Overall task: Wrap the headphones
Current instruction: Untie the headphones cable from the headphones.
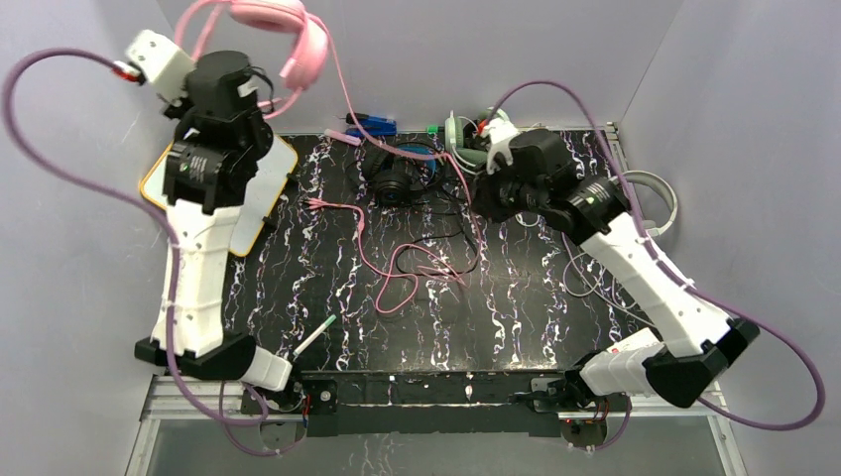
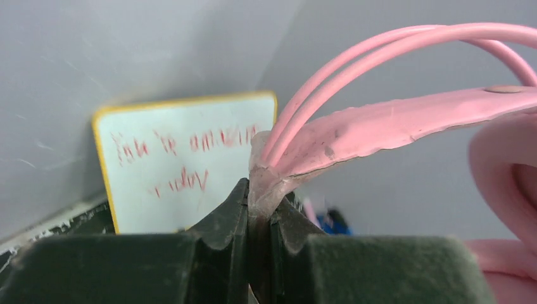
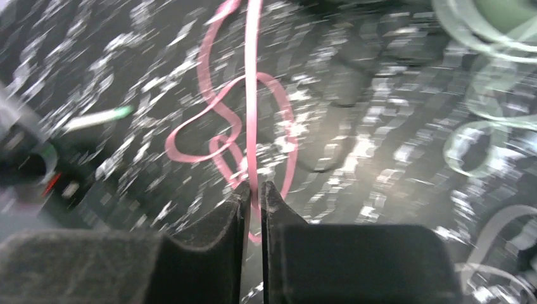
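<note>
The pink headphones [image 1: 288, 25] hang in the air at the top left, with my left gripper [image 2: 258, 202] shut on the end of their headband [image 2: 392, 120]. Their pink cord [image 1: 397, 273] drops to the black marbled table [image 1: 327, 248] and lies there in loose loops. My right gripper [image 3: 252, 190] hovers over the table's middle, its jaws a narrow gap apart. The pink cord [image 3: 252, 95] runs through that gap without being pinched. The black-and-blue headphones [image 1: 392, 178] lie at the back centre, and the white-grey headphones [image 1: 464, 134] sit beside my right wrist.
A yellow-rimmed whiteboard [image 1: 268, 193] with red writing lies at the table's left edge. A white marker with a green tip [image 1: 312, 337] rests near the front left. The white-grey headphones' headband lies at the right edge. Black cords tangle around the table's middle.
</note>
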`<state>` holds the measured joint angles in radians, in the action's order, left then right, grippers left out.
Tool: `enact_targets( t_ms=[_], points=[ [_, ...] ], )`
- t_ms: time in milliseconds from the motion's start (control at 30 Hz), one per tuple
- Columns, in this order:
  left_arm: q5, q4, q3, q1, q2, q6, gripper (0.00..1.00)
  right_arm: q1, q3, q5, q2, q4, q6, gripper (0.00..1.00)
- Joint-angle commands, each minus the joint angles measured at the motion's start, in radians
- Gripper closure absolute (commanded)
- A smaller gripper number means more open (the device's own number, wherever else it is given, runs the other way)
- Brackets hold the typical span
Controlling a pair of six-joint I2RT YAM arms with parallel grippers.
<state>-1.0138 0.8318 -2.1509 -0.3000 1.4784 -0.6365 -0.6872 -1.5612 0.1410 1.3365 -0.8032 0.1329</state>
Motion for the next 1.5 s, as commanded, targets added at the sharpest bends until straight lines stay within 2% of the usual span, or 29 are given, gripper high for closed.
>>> enact_targets(
  t_ms=[0, 33, 100, 167, 200, 233, 300, 433, 533, 667, 800, 933, 1100, 1267, 1467],
  points=[
    [-0.389, -0.351, 0.033, -0.008, -0.133, 0.28, 1.0, 0.026, -0.022, -0.612, -0.067, 0.126, 0.047, 0.78],
    [-0.447, -0.471, 0.099, -0.008, -0.179, 0.374, 1.0, 0.042, -0.045, -0.665, -0.059, 0.131, 0.047, 0.77],
    [-0.549, -0.921, 0.273, -0.007, -0.282, 0.647, 1.0, 0.09, -0.058, -0.703, -0.053, 0.157, 0.048, 0.75],
    [-0.584, -1.317, 0.408, -0.008, -0.362, 0.975, 1.0, 0.157, -0.041, -0.701, -0.05, 0.199, 0.079, 0.69],
    [-0.589, -1.422, 0.433, -0.008, -0.378, 1.075, 1.0, 0.196, -0.03, -0.673, -0.046, 0.215, 0.097, 0.69],
    [-0.592, -1.452, 0.431, -0.008, -0.388, 1.119, 1.0, 0.229, -0.016, -0.625, -0.042, 0.234, 0.122, 0.68],
    [-0.585, -1.375, 0.401, -0.008, -0.401, 1.082, 1.0, 0.265, 0.023, -0.418, -0.037, 0.278, 0.125, 0.58],
    [-0.536, -0.953, 0.309, -0.008, -0.41, 0.725, 1.0, 0.268, 0.162, 0.086, -0.049, 0.388, 0.131, 0.33],
    [-0.469, -0.707, 0.277, -0.008, -0.418, 0.54, 1.0, 0.266, 0.273, 0.226, -0.037, 0.432, 0.183, 0.24],
    [-0.41, -0.587, 0.302, -0.008, -0.449, 0.438, 1.0, 0.221, 0.338, 0.215, 0.046, 0.402, 0.236, 0.25],
    [-0.405, -0.572, 0.31, -0.009, -0.475, 0.416, 1.0, 0.103, 0.358, 0.123, 0.125, 0.436, 0.239, 0.28],
    [-0.407, -0.573, 0.254, -0.01, -0.473, 0.444, 1.0, 0.016, 0.337, 0.071, 0.234, 0.477, 0.213, 0.28],
    [-0.397, -0.599, 0.231, -0.011, -0.511, 0.452, 1.0, -0.004, 0.271, -0.003, 0.382, 0.47, 0.26, 0.3],
    [-0.401, -0.676, 0.257, -0.011, -0.549, 0.477, 1.0, -0.008, 0.18, -0.08, 0.494, 0.445, 0.378, 0.34],
    [-0.401, -0.694, 0.226, -0.014, -0.56, 0.488, 1.0, -0.016, 0.139, -0.062, 0.569, 0.503, 0.494, 0.34]
  ],
)
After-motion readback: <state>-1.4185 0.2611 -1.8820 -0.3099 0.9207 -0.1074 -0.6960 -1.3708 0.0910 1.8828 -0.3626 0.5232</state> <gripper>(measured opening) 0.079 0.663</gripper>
